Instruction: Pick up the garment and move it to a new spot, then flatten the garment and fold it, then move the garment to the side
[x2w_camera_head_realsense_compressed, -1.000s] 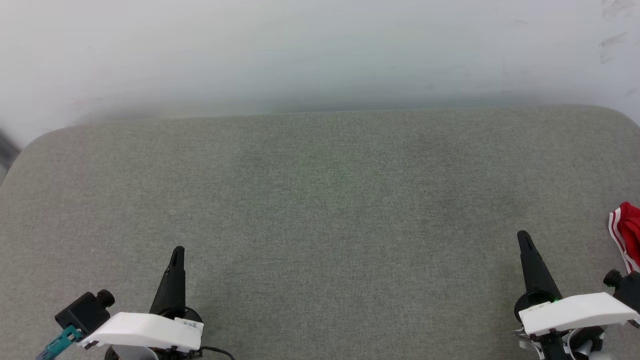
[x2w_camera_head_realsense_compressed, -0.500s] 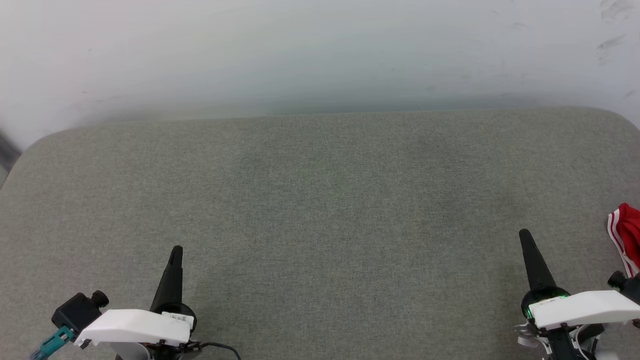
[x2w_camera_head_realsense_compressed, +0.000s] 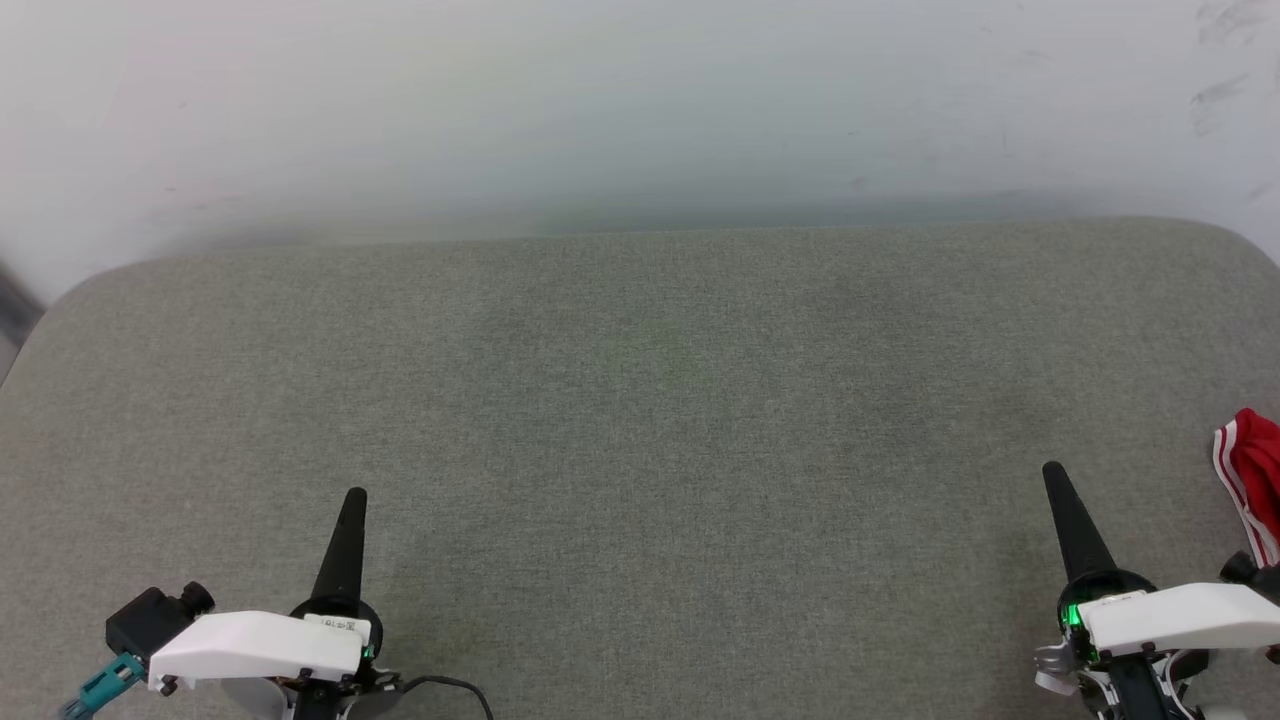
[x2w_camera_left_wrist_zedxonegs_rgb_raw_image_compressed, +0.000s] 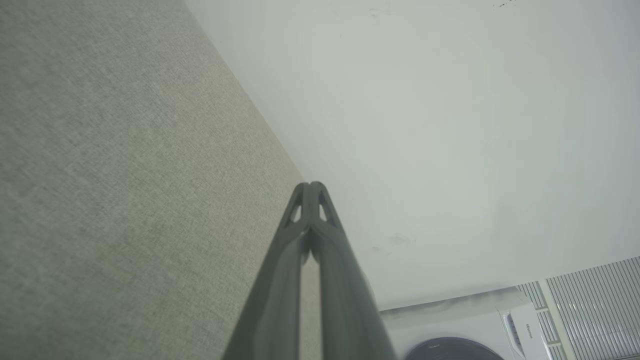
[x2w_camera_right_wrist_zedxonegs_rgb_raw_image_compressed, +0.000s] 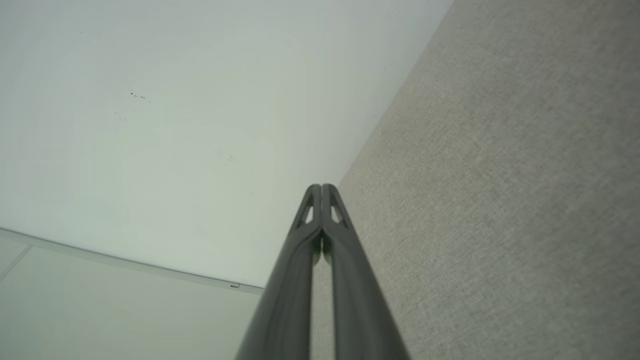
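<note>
Left pincer (x2w_camera_head_realsense_compressed: 352, 497) and my right pincer (x2w_camera_head_realsense_compressed: 1050, 471) are clenched empty over grey fabric tabletop (x2w_camera_head_realsense_compressed: 640, 400); garment (x2w_camera_head_realsense_compressed: 1256, 468) lies right; washer (x2w_camera_left_wrist_zedxonegs_rgb_raw_image_compressed: 450, 322) logo unreadable.

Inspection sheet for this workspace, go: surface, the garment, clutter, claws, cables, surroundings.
Surface: grey fabric-covered table, flat, with rounded far corners.
Job's things: garment, red with white-striped trim, lying at the table's right side and cut off by the head view's border; not gripped.
Clutter: nothing seen.
Claws: left claw shut, holding nothing, over the table's near left; right claw shut, holding nothing, over the near right, apart from the garment.
Cables: black cable looping by the left wrist; teal connector beside that arm.
Surroundings: white wall behind the table; white washing machine in the left wrist view.
</note>
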